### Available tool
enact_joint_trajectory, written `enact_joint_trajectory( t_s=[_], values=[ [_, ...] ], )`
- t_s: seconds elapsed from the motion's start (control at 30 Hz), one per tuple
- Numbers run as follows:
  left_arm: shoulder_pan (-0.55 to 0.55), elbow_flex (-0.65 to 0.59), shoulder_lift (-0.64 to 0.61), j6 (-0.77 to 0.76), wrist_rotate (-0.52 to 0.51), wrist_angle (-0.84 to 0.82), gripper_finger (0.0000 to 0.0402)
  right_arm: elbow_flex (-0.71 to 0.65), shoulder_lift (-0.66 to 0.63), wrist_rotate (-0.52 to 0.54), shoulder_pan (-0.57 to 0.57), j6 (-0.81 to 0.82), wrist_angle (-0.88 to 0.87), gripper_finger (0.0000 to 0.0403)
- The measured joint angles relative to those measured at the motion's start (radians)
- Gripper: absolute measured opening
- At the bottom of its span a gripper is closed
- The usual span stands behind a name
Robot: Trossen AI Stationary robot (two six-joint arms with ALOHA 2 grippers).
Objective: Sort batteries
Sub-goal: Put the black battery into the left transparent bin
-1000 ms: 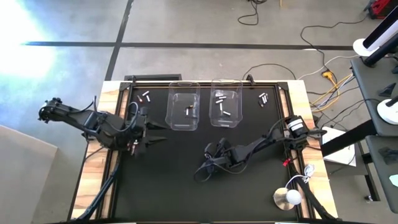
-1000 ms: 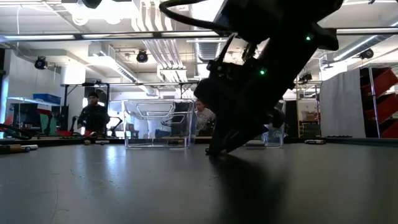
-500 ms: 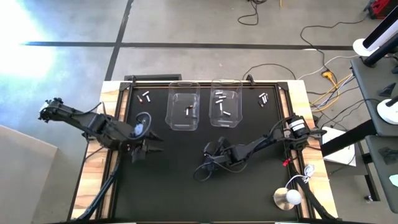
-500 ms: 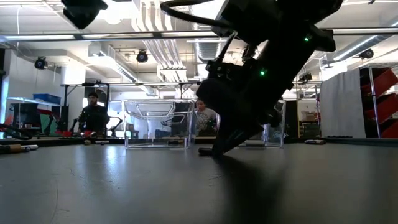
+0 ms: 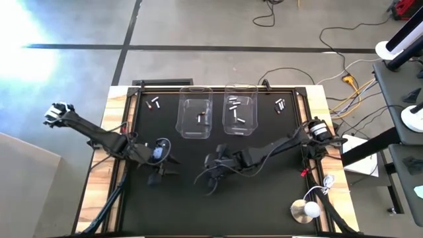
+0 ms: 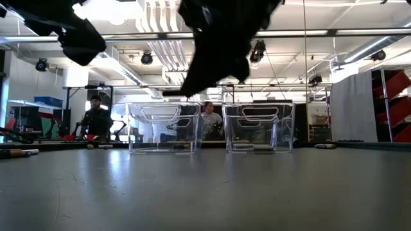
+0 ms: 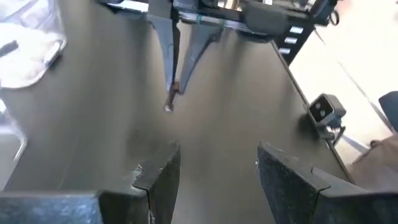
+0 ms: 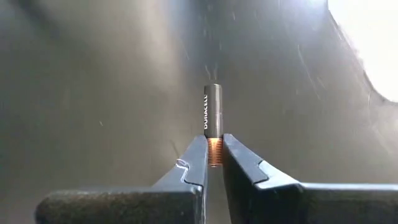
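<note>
My right gripper is shut on a dark battery with a copper end, above the middle of the black mat. It shows in the high view and hangs high in the low view. My left gripper stands open over the mat's left part, touching nothing and facing the right gripper. Two clear bins stand at the far edge with batteries in them. Loose batteries lie on the mat at the far left and far right. My right gripper pinches the battery's copper end between its two fingertips. The dark body sticks out past the tips, in line with the fingers. The fingers slant down from the table's right side. The battery is lifted clear of the mat.
A white round object sits at the near right corner. Cables run along the table's right side. Beyond the table, people show in the room.
My right gripper has taken a battery that lay on the mat, lifted it clear and carried it a little toward the table's left. My left gripper has come down and toward the near edge, tipping further downward.
</note>
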Motion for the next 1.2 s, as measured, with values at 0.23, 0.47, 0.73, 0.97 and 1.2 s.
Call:
enact_joint_trajectory(
  t_s=[0.23,0.47,0.73,0.97,1.2],
  values=[
    [0.001,0.024,0.116,0.08,-0.044,0.104,0.019,0.148,-0.003,-0.014,0.003,-0.043,0.012,0.0021],
    [0.006,0.148,0.233,0.108,-0.08,0.102,0.019,0.168,-0.002,-0.004,-0.003,-0.057,0.009,0.0021],
    [0.004,0.315,0.311,0.148,-0.076,-0.108,0.0184,0.193,-0.004,-0.004,0.001,-0.058,-0.012,0.0022],
    [0.006,0.394,0.371,0.197,-0.105,-0.179,0.0155,0.219,-0.006,-0.003,0.001,-0.058,-0.013,0.0022],
    [0.006,0.433,0.379,0.2,-0.105,-0.223,0.0153,0.223,-0.006,-0.003,0.001,-0.049,-0.018,0.0022]
  ],
)
